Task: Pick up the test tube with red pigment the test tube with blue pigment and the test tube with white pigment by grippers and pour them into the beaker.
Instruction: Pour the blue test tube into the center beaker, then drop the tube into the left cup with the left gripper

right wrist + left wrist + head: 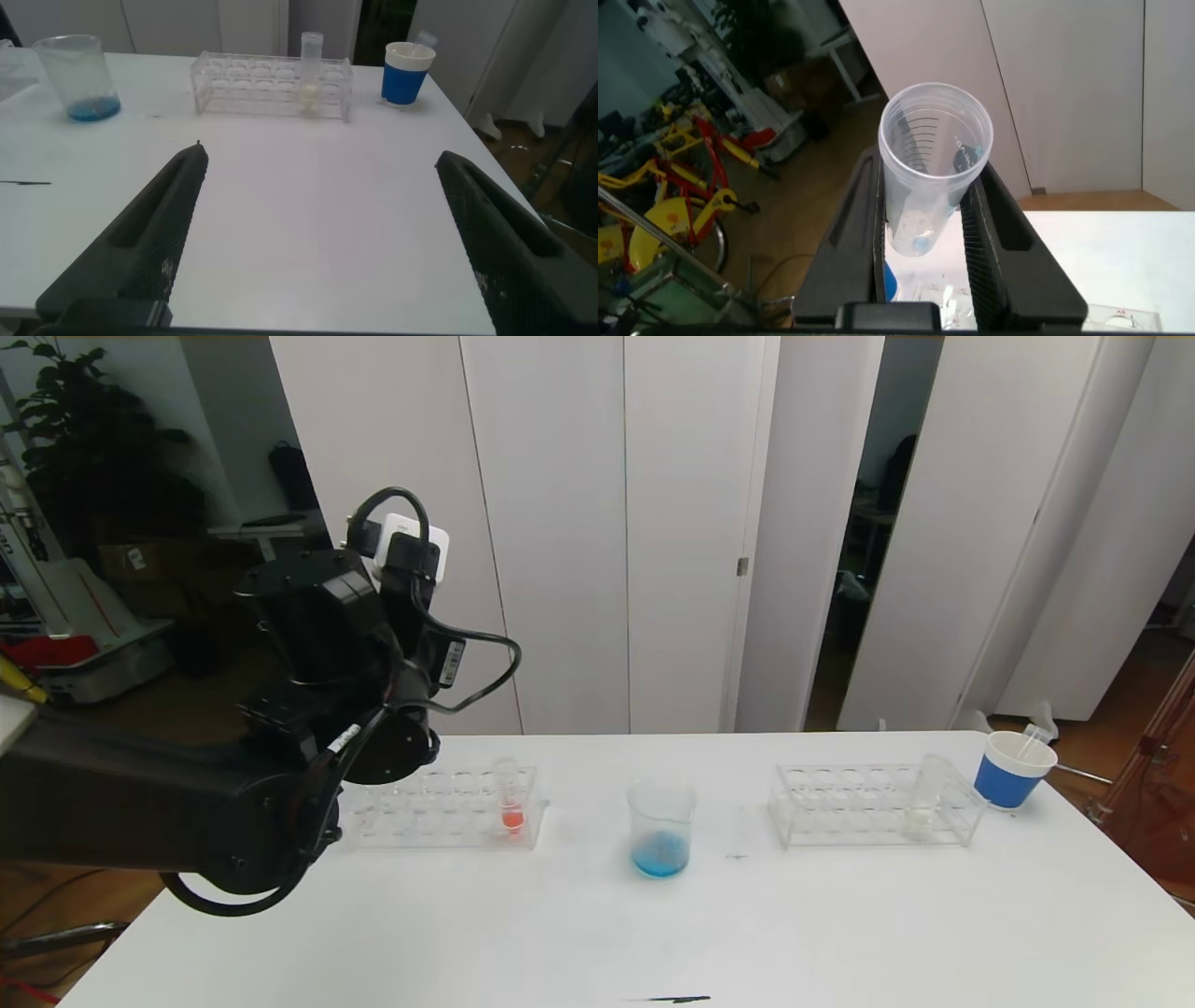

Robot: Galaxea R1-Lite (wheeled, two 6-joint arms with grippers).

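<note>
Test tube with blue pigment [929,163], nearly emptied, pinched in raised left gripper [924,243]. Beaker [661,828] with blue liquid on table [597,933], right of it. White-pigment tube [310,67] racked ahead of spread right gripper [327,233].

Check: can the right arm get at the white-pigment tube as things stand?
Probably yes. Right gripper is open and empty, and only bare table lies between it and the test tube with white pigment, upright in its rack.

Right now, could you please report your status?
Left gripper shut on clear, nearly emptied test tube, raised left of racks. Right gripper open. Clear glass beaker holds blue pigment. Nothing obstructing.
</note>
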